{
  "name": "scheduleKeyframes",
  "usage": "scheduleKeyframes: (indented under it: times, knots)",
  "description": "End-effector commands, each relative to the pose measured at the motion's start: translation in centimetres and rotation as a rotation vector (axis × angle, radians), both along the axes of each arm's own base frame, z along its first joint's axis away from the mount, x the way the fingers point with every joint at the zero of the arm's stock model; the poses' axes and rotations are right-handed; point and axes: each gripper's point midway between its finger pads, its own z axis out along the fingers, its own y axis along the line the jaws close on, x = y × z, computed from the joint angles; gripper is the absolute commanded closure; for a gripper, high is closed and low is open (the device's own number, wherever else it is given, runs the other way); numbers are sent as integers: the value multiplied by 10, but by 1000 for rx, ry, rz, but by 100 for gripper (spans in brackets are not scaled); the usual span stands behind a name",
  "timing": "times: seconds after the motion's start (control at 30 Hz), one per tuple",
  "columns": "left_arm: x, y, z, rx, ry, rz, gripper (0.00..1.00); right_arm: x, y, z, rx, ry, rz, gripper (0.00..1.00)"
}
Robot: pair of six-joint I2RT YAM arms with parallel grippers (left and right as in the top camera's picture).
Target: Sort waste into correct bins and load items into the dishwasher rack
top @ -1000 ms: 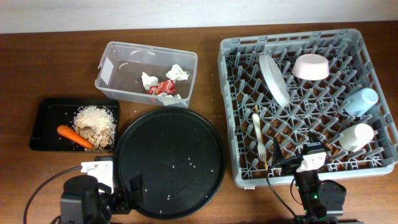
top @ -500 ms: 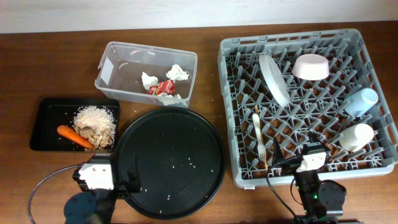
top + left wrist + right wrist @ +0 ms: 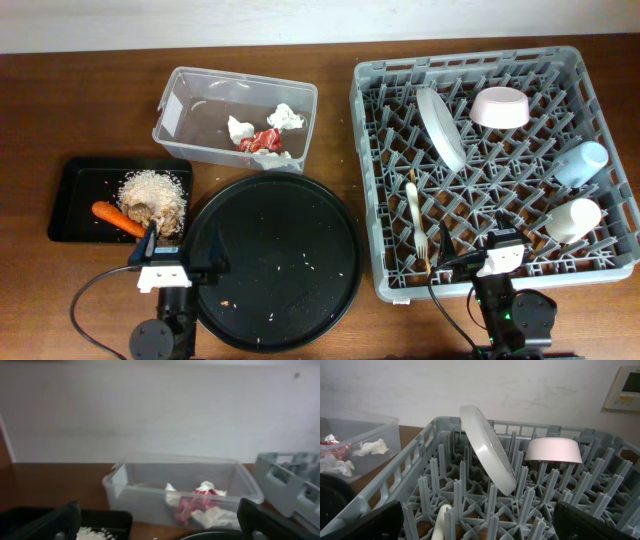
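Observation:
The clear tub holds white tissues and a red wrapper. In the small black tray lie the beige food heap and the carrot. The grey rack carries the plate on edge, the pink bowl, blue cup, cream cup and white fork. My left gripper hangs open and empty between the small tray and the round tray, facing the tub. My right gripper is open and empty at the rack's front edge, facing the plate and bowl.
A large round black tray with scattered crumbs fills the front middle, between the small tray and the rack. The wall stands just behind the tub and rack. Cables trail from both arms along the table's front edge.
My left arm has swung forward from its folded pose at the front left, and its gripper now points toward the tub. The right arm has not moved.

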Motion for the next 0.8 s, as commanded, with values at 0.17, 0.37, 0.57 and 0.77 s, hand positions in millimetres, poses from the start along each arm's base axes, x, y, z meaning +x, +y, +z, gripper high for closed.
scheduleKeyframes:
  times: [0.17, 0.37, 0.57, 0.77]
  knots:
    - [0, -4, -43, 41, 167, -29, 1, 0, 0, -2, -7, 1, -3, 1]
    - [0, -7, -43, 41, 166, -43, 1, 0, 0, -2, -7, 1, -3, 2]
    - [0, -7, -43, 41, 166, -43, 1, 0, 0, -2, -7, 1, -3, 2]
    - [0, -7, -43, 41, 167, -43, 1, 0, 0, -2, -7, 1, -3, 2]
